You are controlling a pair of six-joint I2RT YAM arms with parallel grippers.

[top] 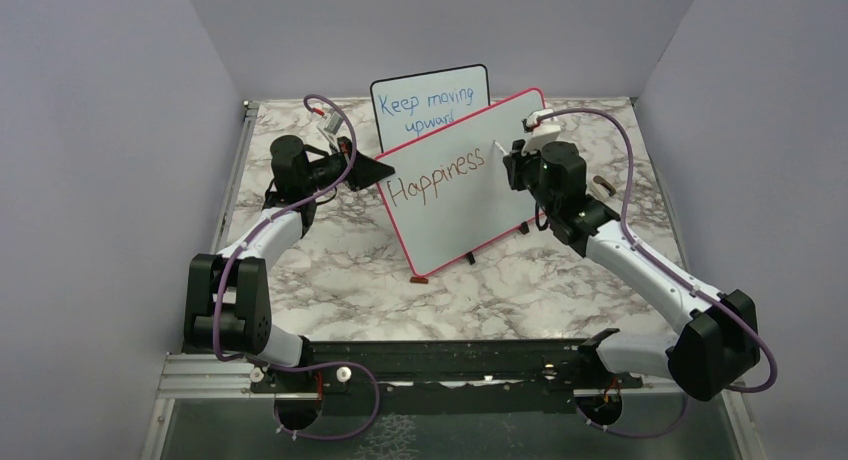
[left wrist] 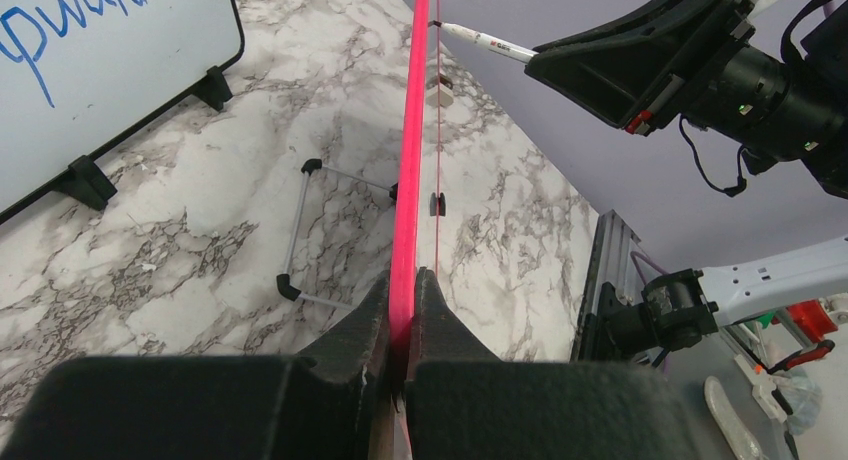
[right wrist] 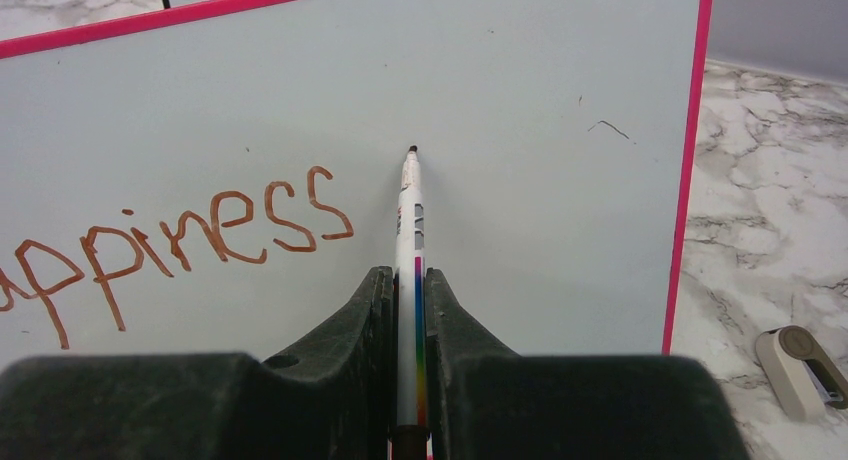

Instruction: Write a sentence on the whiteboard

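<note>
**A:** Nearest the lens on the left, the left gripper (left wrist: 404, 285) was clamped shut on the pink-red frame of the whiteboard (top: 480, 215). It pinched the board's left edge, and the board stood tilted on the marble table (top: 340, 270).

**B:** And the writing?

**A:** The sentence (top: 437, 177) read only "Happiness", brownish red, across the upper left of the face. Just right of the last "s" the marker (right wrist: 408, 215) pointed at the board, tip at the surface — touching or not, I couldn't tell. The right gripper (right wrist: 408, 272) was closed snugly round its barrel.

**B:** What could have spoiled it?

**A:** By my judgement, too hard a push could have swung the board in that one-edge pinch and dragged the letters crooked. The marker might also have twisted between the fingers.

**B:** Anything in the way?

**A:** The black-framed board (top: 430, 105) with blue writing stood close behind, and a wire stand (left wrist: 300, 220) lay behind the whiteboard. A small beige object (right wrist: 800, 370) lay on the table to the right — none of it crossed the blank space beside the word.
</note>
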